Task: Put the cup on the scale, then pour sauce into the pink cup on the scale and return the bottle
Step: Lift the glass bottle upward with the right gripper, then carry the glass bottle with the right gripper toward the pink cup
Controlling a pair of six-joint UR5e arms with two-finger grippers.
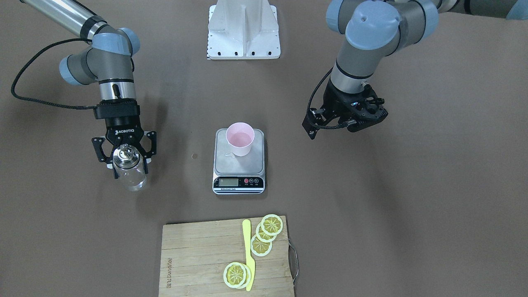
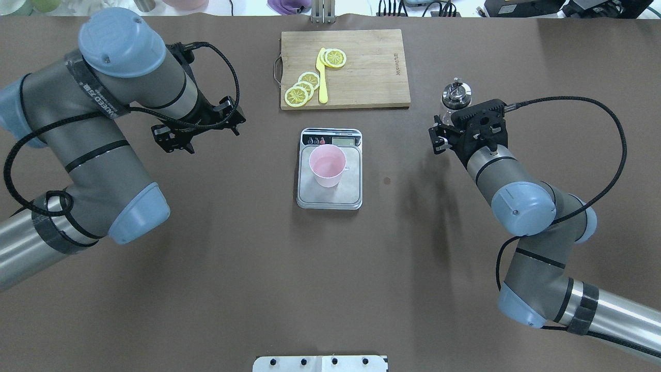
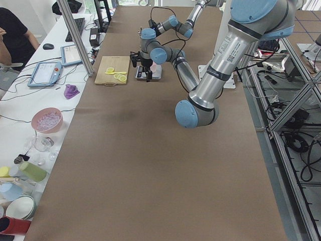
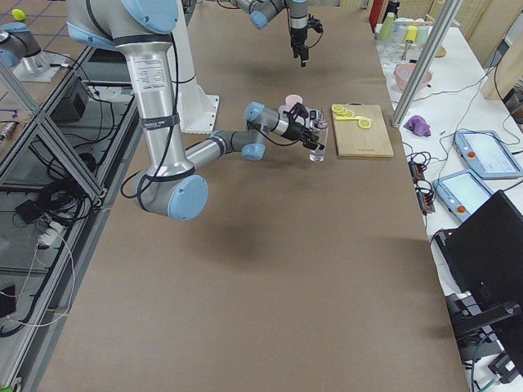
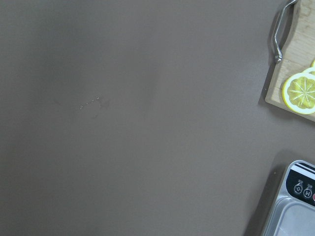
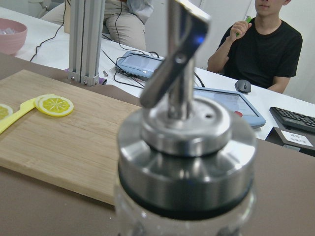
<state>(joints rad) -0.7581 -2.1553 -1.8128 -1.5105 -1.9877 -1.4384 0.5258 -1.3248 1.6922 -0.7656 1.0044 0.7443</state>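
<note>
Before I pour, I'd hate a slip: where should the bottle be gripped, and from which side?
Grip the bottle on its glass body just below the cap, coming at a downward slant from the robot's side, as the right gripper sits. It stands upright, so a side grasp on the round body leaves the spout free.

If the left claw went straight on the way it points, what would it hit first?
Probably bare table: the left claw points down, and its wrist view shows only tabletop ahead, the scale off to one side.
</note>
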